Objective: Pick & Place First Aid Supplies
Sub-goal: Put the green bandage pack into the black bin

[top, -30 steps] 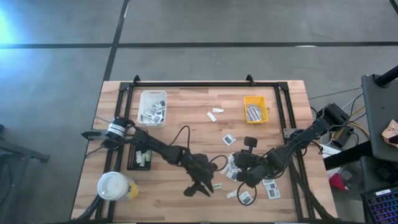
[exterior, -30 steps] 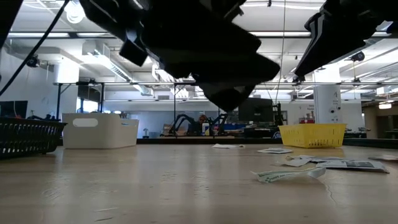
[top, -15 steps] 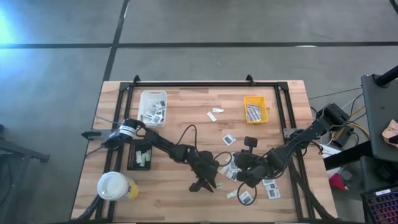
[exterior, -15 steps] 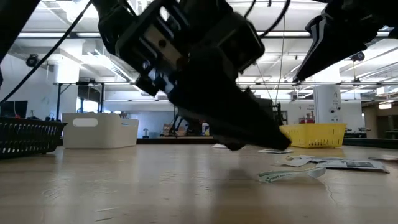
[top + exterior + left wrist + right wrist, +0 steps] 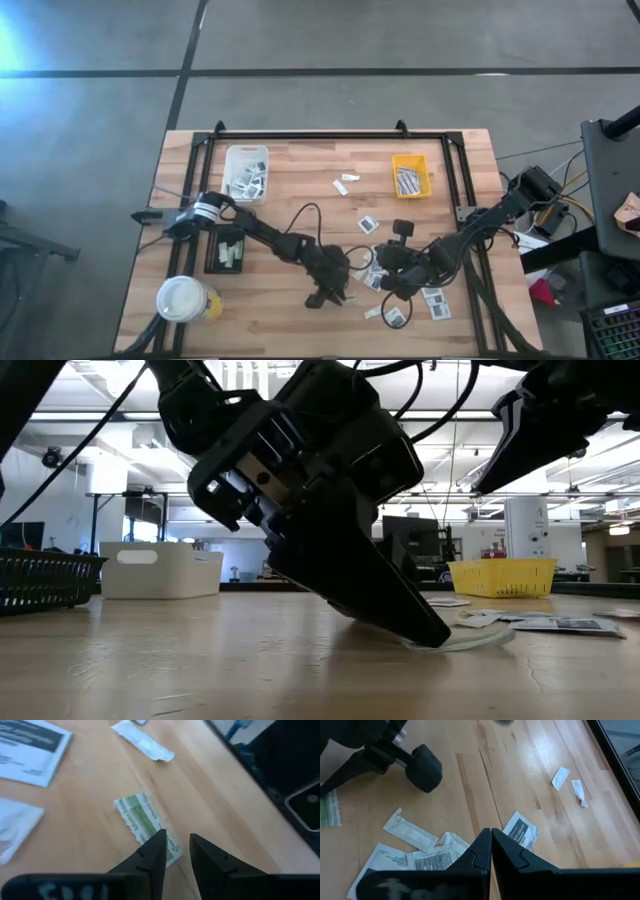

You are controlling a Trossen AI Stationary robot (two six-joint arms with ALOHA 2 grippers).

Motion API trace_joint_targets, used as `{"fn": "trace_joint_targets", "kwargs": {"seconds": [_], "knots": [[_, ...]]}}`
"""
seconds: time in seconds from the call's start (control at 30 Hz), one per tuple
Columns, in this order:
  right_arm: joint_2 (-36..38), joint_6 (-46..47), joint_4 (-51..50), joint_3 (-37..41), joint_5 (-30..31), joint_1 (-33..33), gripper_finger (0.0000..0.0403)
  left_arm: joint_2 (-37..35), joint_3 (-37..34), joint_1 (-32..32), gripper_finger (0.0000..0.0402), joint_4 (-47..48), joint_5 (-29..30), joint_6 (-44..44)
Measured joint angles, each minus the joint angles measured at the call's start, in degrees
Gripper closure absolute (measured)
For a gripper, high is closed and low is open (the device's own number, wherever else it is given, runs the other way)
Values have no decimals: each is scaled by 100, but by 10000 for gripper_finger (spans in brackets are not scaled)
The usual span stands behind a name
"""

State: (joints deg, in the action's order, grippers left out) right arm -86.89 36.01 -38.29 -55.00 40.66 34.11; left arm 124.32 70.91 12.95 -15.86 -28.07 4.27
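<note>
Wooden bench (image 5: 300,190) cluttered | your left gripper (image 5: 175,851) stood fingers spread over the green-striped strip (image 5: 145,822), front-centre | right gripper (image 5: 490,842) was pressed together, idle nearby | risk: flat strip could slide from the closing tips

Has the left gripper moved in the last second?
Yes. The left gripper has come down onto the green-striped strip, dropping almost straight down in the low view.
</note>
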Motion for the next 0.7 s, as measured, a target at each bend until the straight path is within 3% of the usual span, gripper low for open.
{"fn": "trace_joint_targets", "kwargs": {"seconds": [0.4, 0.5, 0.7], "knots": [[0, -61, 8, 10, -2, 0, 394, -192, -6, -34, 298, 447, 1072, -281], [0, -387, 12, 55, -30, 0, 394, -255, -12, -109, 298, 511, 1379, -288], [0, -1489, 346, 240, -358, 2, 394, -265, -13, -266, 298, 563, 1457, -120]]}}
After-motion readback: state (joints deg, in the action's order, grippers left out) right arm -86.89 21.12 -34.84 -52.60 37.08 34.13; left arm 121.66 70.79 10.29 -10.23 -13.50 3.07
